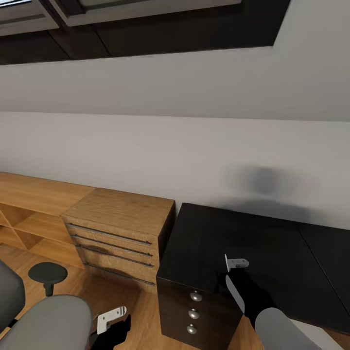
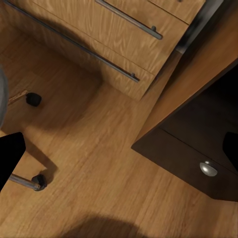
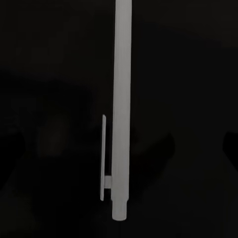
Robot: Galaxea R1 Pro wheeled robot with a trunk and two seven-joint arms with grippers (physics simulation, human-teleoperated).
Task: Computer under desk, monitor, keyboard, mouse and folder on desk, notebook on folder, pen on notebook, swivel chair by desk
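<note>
Right fingers: the right gripper [image 1: 236, 272] hangs over the near left part of the worktop [image 1: 272, 243]. The right wrist view shows the pen [image 3: 121, 109], a thin white stick with a clip, lying against black, and the fingers themselves spread wide at the left and right edges, so they do not pinch it.

Pen: in the head view a small pale piece at the right fingertips may be the pen, or part of the gripper; too small to tell.

Left fingers: the left gripper [image 1: 113, 324] hangs low over the wood floor [image 2: 99, 163], near the swivel chair [image 1: 46, 321]. They are spread; nothing shows between them.

Why so: the right arm is likely working the pen at the worktop while the left waits out of the way.

Worktop: glossy black, with a drawer pedestal [image 1: 194, 311] of three round knobs under its near left end. This stretch carries no monitor, keyboard, folder or notebook.

Swivel chair: grey, at the near left, with a black armrest pad [image 1: 47, 273]; casters [image 2: 33, 99] stand on the floor.

Beyond: a light-wood drawer unit [image 1: 116, 233] stands left of the worktop, against the sloped grey wall [image 1: 175, 146].
</note>
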